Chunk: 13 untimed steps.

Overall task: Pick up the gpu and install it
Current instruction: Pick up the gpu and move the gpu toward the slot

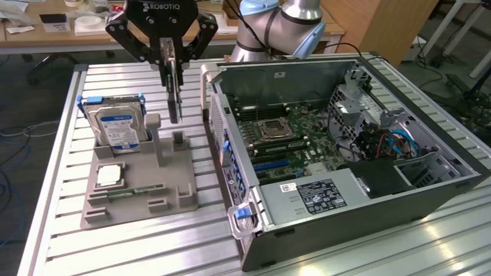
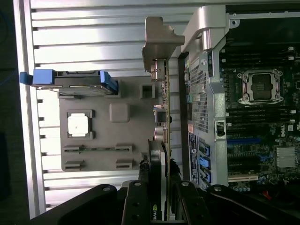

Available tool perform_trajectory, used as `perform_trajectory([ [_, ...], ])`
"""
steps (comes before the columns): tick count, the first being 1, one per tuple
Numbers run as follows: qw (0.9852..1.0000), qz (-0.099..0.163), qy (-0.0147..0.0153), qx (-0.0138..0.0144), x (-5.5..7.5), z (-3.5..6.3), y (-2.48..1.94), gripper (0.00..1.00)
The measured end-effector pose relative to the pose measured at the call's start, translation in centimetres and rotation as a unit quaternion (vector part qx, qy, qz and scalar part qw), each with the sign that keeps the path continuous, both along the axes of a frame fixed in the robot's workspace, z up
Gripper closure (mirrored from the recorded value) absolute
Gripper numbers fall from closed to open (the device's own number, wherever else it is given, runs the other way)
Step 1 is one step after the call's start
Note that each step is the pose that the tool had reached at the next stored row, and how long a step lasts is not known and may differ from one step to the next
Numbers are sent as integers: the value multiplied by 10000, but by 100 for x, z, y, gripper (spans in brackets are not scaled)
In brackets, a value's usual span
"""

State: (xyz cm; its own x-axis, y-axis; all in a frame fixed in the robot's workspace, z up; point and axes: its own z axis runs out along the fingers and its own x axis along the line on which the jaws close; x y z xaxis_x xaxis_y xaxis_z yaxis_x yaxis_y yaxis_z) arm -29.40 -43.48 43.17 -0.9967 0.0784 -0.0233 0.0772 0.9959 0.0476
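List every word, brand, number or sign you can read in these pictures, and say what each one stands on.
"ROBOTIQ": on the body of the claw, which grips the gpu.
Blue-white label on the hard drive: print too small to read.
White sticker on the computer case: too small to read.
Small logo mark on the gpu's edge, wrist view: "NVIDIA", partly cut off.

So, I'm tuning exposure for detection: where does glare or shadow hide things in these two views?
Exterior view: light glares off the table slats beside the computer case; the tray is evenly lit. Wrist view: the slats blow out white, the silver chip looks washed pale, the case's interior falls dark.
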Motion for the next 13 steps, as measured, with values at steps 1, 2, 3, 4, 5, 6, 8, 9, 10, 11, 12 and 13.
perform_trajectory([
  [1,10000,0,0,0,6,0,0,73],
  [2,10000,0,0,0,13,0,0,73],
  [3,10000,0,0,0,19,0,0,73],
  [4,10000,0,0,1,27,-1,0,73],
  [5,10000,0,0,0,36,0,0,73],
  [6,10000,0,0,0,45,0,0,73],
  [8,10000,0,0,0,65,0,0,73],
  [9,10000,0,0,0,74,0,0,73],
  [10,10000,0,0,0,84,0,0,73],
  [11,10000,0,0,0,140,0,0,73],
  [12,10000,0,0,0,206,0,0,73],
  [13,10000,0,0,1,264,-1,0,73],
])
